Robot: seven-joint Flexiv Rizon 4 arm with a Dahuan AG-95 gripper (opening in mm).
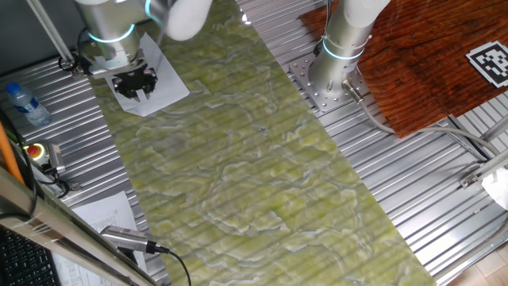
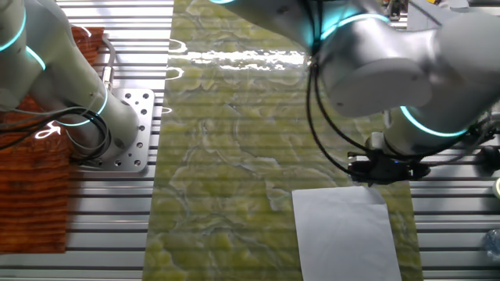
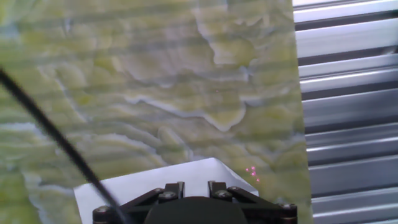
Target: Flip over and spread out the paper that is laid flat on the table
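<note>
The plain white paper (image 1: 165, 86) lies flat at the far left end of the green-yellow marbled table (image 1: 254, 159). It also shows in the other fixed view (image 2: 344, 230) and at the bottom of the hand view (image 3: 186, 171). My gripper (image 1: 136, 93) hangs over the paper's edge near a corner, close above it (image 2: 375, 178). In the hand view the gripper (image 3: 196, 186) has its two fingers apart, with white paper showing in the gap between them. It holds nothing. My arm hides part of the sheet.
A second arm's base (image 1: 341, 48) stands on ribbed metal beside a reddish-brown wood panel (image 1: 429, 63). A water bottle (image 1: 22, 102), a printed sheet (image 1: 107, 213) and a grey device (image 1: 127, 237) lie left of the table. A black cable (image 3: 56, 140) crosses the hand view.
</note>
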